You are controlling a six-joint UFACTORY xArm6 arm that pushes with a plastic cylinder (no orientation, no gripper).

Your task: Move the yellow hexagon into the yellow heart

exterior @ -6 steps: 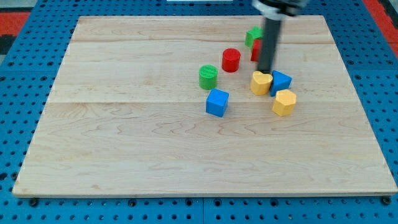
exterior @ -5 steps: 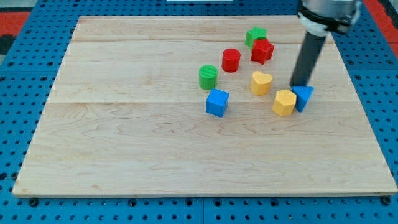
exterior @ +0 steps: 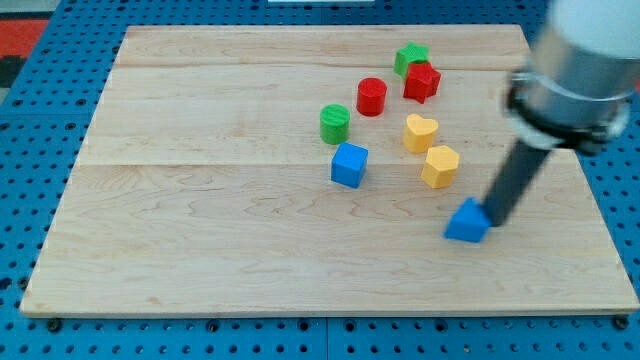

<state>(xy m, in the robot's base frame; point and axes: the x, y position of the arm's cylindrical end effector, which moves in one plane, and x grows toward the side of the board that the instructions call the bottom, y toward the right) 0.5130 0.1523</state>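
Note:
The yellow hexagon (exterior: 440, 166) lies just below and right of the yellow heart (exterior: 420, 132), nearly touching it. My tip (exterior: 493, 219) is at the lower right of the board, well below and right of the hexagon. It rests against the right side of a small blue block (exterior: 466, 221).
A blue cube (exterior: 349, 164) lies left of the hexagon. A green cylinder (exterior: 335, 124) and a red cylinder (exterior: 372, 96) lie up and left of the heart. A red star (exterior: 421, 82) and a green star (exterior: 408, 57) sit near the board's top.
My tip swept from beside the heart to the right, then down to the lower right, carrying the small blue block with it. The yellow hexagon shifted left, closer to the heart.

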